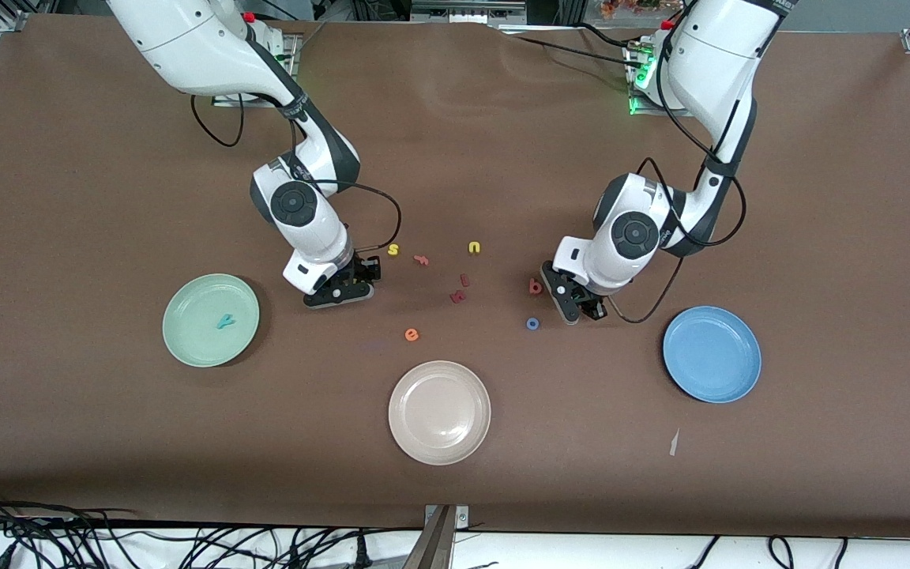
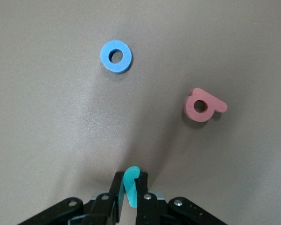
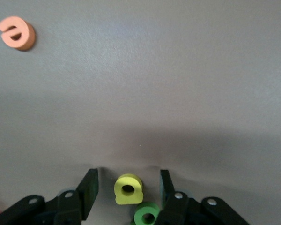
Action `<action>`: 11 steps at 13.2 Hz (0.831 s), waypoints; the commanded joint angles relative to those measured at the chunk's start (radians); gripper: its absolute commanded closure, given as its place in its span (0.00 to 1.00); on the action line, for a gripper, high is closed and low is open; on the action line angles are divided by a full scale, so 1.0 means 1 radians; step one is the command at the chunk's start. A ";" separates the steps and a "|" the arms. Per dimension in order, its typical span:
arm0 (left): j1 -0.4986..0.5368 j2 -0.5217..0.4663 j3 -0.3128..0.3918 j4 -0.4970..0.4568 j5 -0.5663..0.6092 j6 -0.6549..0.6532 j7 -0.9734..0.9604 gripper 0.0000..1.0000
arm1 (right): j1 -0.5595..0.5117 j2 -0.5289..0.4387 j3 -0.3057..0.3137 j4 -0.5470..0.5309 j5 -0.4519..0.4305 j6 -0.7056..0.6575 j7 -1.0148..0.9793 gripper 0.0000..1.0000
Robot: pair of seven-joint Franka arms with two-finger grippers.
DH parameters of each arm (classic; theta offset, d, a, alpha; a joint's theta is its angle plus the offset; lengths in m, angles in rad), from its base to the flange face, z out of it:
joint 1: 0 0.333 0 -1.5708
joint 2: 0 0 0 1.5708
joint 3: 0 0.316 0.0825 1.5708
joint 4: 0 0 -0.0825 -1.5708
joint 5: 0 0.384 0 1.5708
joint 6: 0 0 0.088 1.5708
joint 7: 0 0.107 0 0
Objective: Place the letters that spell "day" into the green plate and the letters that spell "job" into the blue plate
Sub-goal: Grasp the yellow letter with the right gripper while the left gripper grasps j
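Note:
My left gripper [image 2: 129, 176] is shut on the teal "j" [image 2: 130, 186], low over the table [image 1: 575, 310]. The blue "o" [image 2: 115, 56] [image 1: 532, 323] and the salmon "b" [image 2: 203, 105] [image 1: 535, 286] lie close by it on the cloth. The blue plate [image 1: 712, 353] holds nothing. My right gripper [image 3: 128, 180] [image 1: 340, 292] is open and straddles the yellow "a" [image 3: 128, 189], with gaps on both sides. The green "d" [image 3: 147, 215] lies against one finger. The teal "y" [image 1: 226, 321] lies in the green plate [image 1: 186, 336].
A beige plate [image 1: 439, 412] sits nearer the front camera, between the two coloured plates. Between the grippers lie a yellow "s" [image 1: 393, 250], a pinkish-red letter, a yellow "u" [image 1: 474, 247], two dark red letters [image 1: 461, 288] and an orange "e" [image 1: 411, 334].

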 commanded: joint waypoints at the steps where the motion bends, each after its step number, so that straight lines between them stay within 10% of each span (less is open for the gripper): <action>1: 0.026 -0.011 -0.005 -0.024 0.011 0.009 0.015 1.00 | 0.010 0.004 -0.001 -0.010 -0.021 0.027 0.039 0.45; 7: 0.201 -0.077 0.001 0.187 -0.001 -0.414 -0.020 1.00 | 0.014 0.004 -0.001 -0.012 -0.023 0.026 0.036 0.86; 11: 0.302 -0.072 0.035 0.249 0.023 -0.516 -0.019 1.00 | -0.003 -0.014 -0.002 -0.006 -0.038 0.014 -0.001 0.91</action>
